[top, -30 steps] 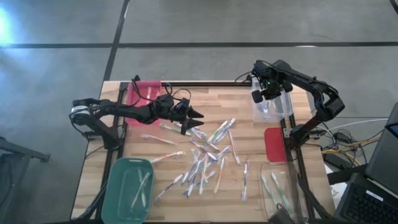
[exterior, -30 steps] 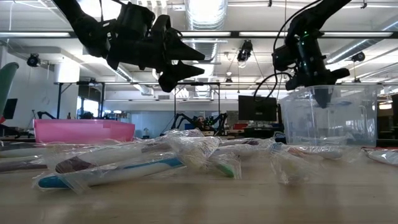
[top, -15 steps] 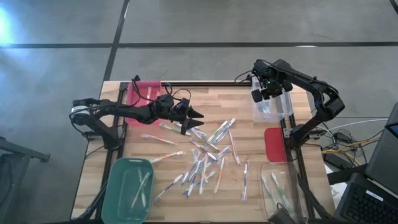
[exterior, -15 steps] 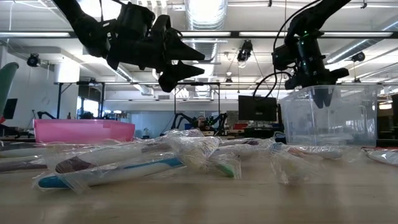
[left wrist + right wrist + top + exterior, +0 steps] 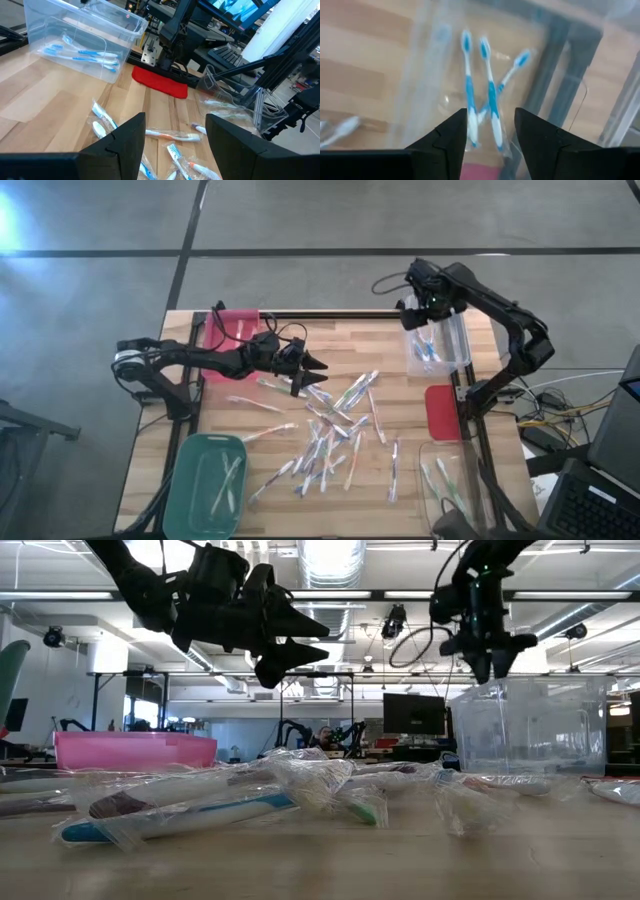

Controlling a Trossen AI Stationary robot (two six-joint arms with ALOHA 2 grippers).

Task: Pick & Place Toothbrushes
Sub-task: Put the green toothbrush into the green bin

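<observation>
Because most of the toothbrushes (image 5: 335,435) lie loose in thin clear wrappers across the middle of the table (image 5: 400,480), expect them to be very light, stiff along the handle, and slick where the film slides under a fingertip. Nearest in the low view, a blue-handled one in its wrapper (image 5: 190,817) lies flat on the wood, and the film looks crinkled and likely to shift, so you should pinch across the middle of the handle rather than the loose wrapper ends or the bristle head. Where several overlap in the pile, taking one from the edge should keep you from dragging its neighbours.

Your left gripper (image 5: 312,367) hangs above the far edge of that pile, fingers spread and holding nothing; the left wrist view shows bare wood and scattered brushes between them.

Farther off, your right gripper (image 5: 418,308) sits above the clear bin (image 5: 461,350) at the table's far right corner, fingers parted and empty, with three blue brushes (image 5: 487,95) lying in the bin below. A few more brushes rest in the green bin (image 5: 190,480).
</observation>
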